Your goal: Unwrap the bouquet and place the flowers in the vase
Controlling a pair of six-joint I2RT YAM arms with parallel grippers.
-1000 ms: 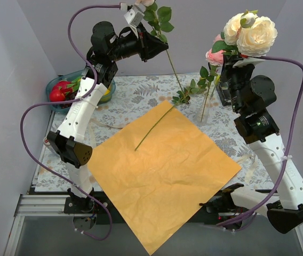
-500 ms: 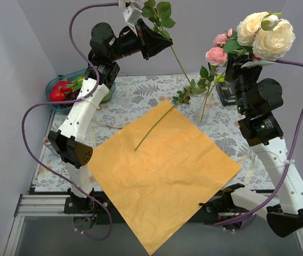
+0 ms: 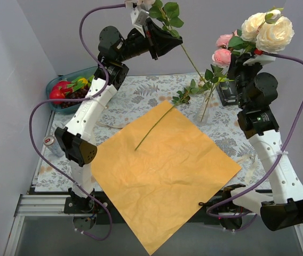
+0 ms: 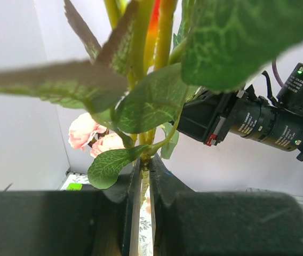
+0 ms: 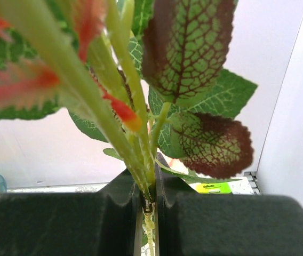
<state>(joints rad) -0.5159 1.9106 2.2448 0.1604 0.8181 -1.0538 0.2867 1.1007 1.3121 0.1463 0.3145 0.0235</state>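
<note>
My left gripper (image 3: pixel 161 38) is raised at the back, shut on one green flower stem (image 4: pixel 144 173) whose leaves (image 3: pixel 167 10) stick up and whose lower end slants down-right toward the vase (image 3: pixel 203 115). The vase is small clear glass; a leafy stem with pink blooms (image 3: pixel 222 53) rises from it. High at the right, my right gripper (image 3: pixel 247 57) is shut on stems (image 5: pixel 149 197) topped by cream roses (image 3: pixel 268 29). One more stem (image 3: pixel 154 128) lies across the flattened orange wrapper (image 3: pixel 162 176).
A teal bowl of fruit (image 3: pixel 69 89) sits at the back left. A black-and-green box (image 3: pixel 227 95) lies behind the vase, beside the right arm. The right arm's wrist camera (image 4: pixel 258 121) is close to the right gripper's flowers. Grey walls enclose the table.
The left gripper has swung right and a little up with its stem. The right gripper has carried the cream roses to the right and slightly lower.
</note>
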